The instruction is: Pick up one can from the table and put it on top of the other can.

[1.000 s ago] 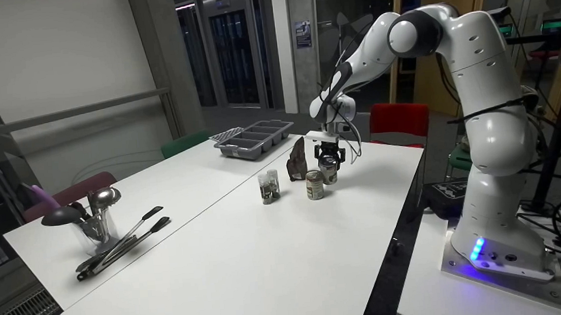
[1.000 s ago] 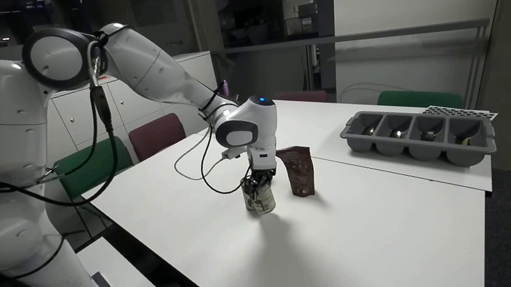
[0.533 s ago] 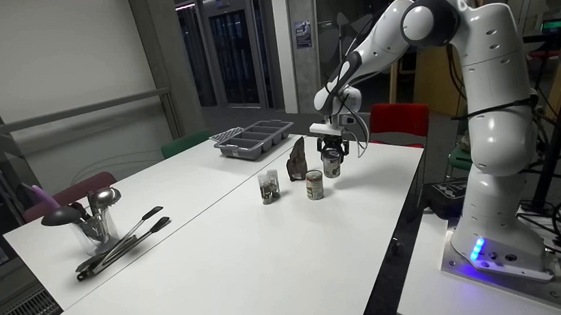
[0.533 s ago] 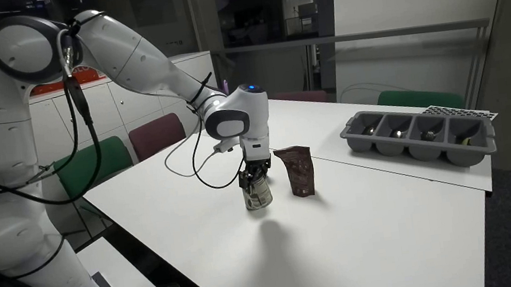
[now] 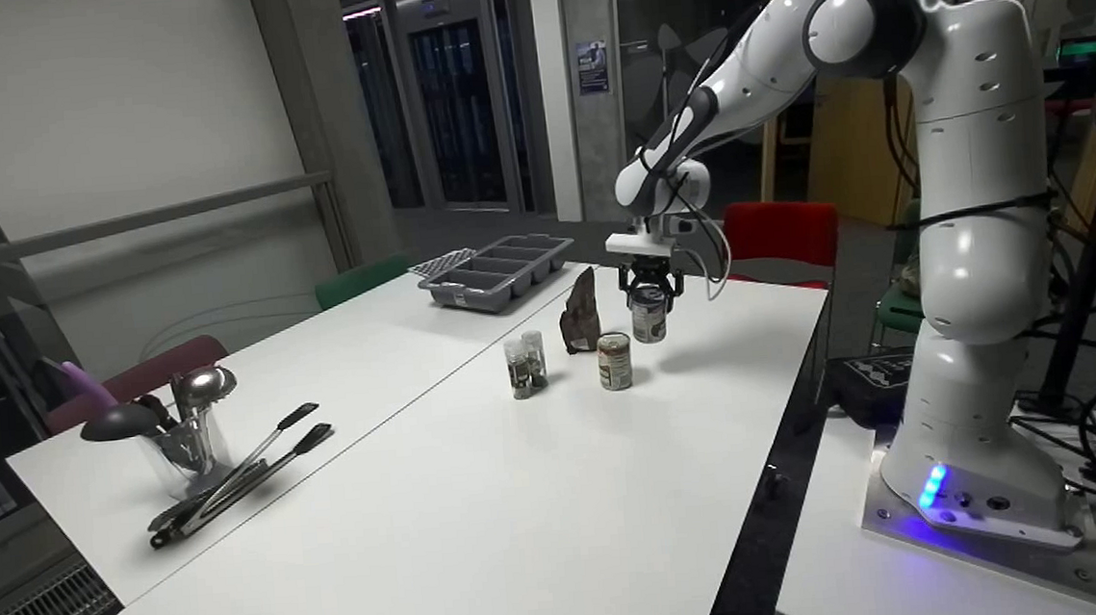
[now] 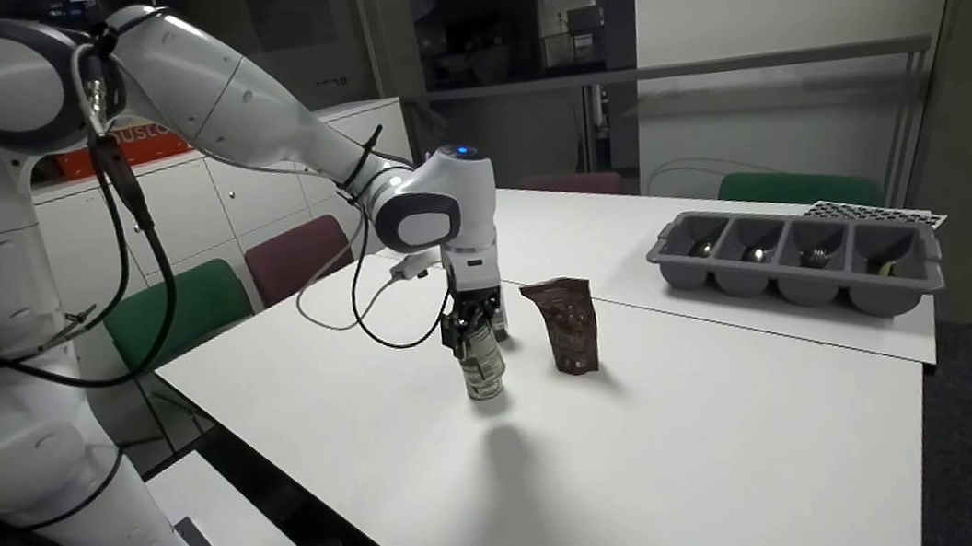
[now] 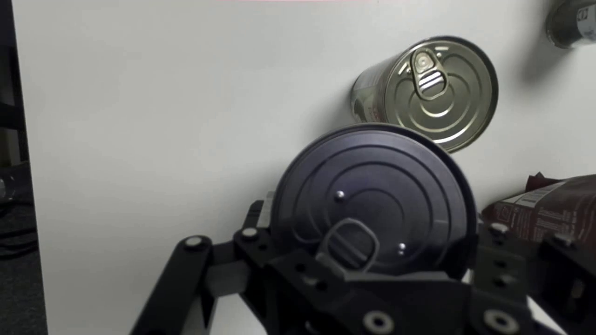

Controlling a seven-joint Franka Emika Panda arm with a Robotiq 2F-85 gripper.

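My gripper [image 5: 651,293] is shut on a can [image 5: 648,318] and holds it upright above the white table [image 5: 484,495]. The held can's dark lid with a pull ring fills the middle of the wrist view [image 7: 372,186], between the fingers [image 7: 372,225]. The other can [image 5: 614,361] stands upright on the table, close to and lower than the held can. Its gold pull-tab lid [image 7: 447,93] shows beyond the held can in the wrist view, partly covered by it. In an exterior view the held can [image 6: 480,348] mostly hides the standing one.
A dark brown pouch [image 5: 580,313] stands close beside the cans. Two spice jars [image 5: 519,369] stand near the standing can. A grey compartment tray [image 6: 798,281] is at the far part of the table. Tongs [image 5: 241,474] and a utensil cup [image 5: 187,449] lie farther off.
The gripper has lifted the held can higher off the table, its shadow now apart from it. In an exterior view, it has shifted left, in line with the standing can, which has not moved.
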